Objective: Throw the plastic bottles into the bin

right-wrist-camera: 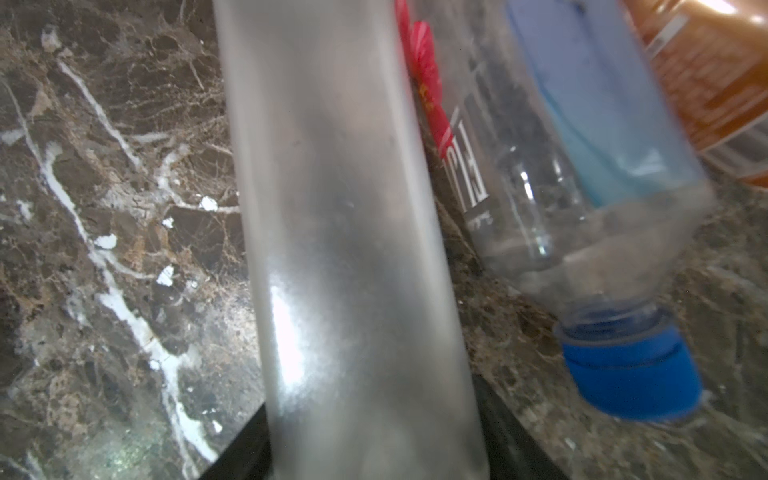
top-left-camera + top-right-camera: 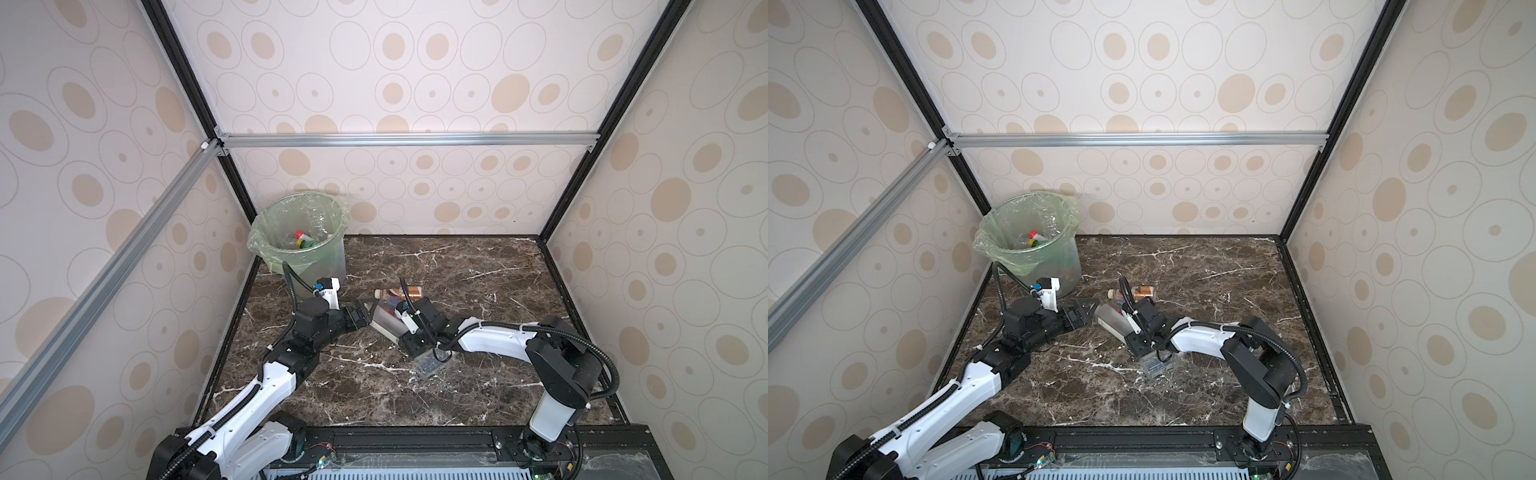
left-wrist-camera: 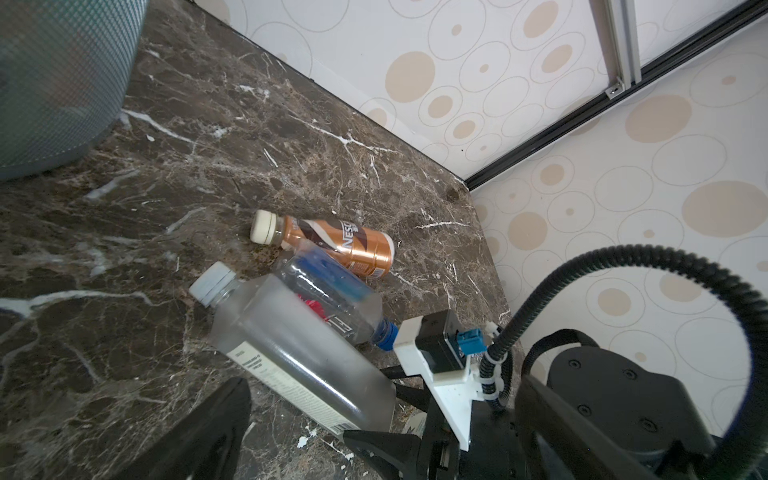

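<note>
Currently, the right gripper (image 2: 395, 330) has its dark jaws on both sides of the frosted square plastic bottle with the grey cap (image 3: 291, 353). In the right wrist view the jaws press against the bottom end of this bottle, so it looks to be gripped. The frosted bottle lies slanted near the middle of the dark brown marble table (image 2: 498, 291), with its cap end pointing to the left gripper (image 2: 1089, 311). That gripper has its jaws wide apart and holds nothing; its tips are well above the height of the cap, and do not touch it. Just behind the frosted bottle lies the clear plastic bottle with the blue label and blue cap (image 3: 328, 282), touching its side. Behind that one lies the copper-brown labelled bottle with the cream cap (image 3: 349, 245), also on its side. One more clear ribbed bottle (image 2: 430, 365) lies on the table under the right arm, nearer to the front edge. The round translucent grey-green bin with the light green bag (image 2: 328, 262) stands in the back left corner, well apart from these bottles. Inside it lie some bottles with red and yellow caps (image 2: 301, 239).
</note>
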`<action>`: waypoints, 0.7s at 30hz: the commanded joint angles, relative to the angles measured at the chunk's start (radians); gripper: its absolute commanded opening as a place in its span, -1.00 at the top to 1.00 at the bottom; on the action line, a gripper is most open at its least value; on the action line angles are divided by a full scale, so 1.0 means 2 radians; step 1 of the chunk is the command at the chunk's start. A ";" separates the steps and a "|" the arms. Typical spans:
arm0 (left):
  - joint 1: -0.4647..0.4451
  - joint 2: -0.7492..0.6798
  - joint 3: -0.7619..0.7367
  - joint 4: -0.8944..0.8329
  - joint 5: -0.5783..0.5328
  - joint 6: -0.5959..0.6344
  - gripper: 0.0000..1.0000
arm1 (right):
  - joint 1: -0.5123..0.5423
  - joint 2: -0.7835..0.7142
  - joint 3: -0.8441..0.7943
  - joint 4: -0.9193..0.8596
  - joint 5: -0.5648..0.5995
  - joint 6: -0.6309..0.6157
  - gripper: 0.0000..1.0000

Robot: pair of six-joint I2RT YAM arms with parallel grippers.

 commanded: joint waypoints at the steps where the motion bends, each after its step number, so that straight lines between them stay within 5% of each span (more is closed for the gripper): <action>1: 0.013 0.000 -0.006 0.038 0.028 -0.029 -0.98 | 0.004 -0.003 0.006 0.000 -0.012 -0.005 -0.10; 21: 0.030 -0.005 0.006 0.064 0.039 -0.062 -0.98 | 0.004 -0.095 0.035 -0.025 -0.002 -0.026 0.05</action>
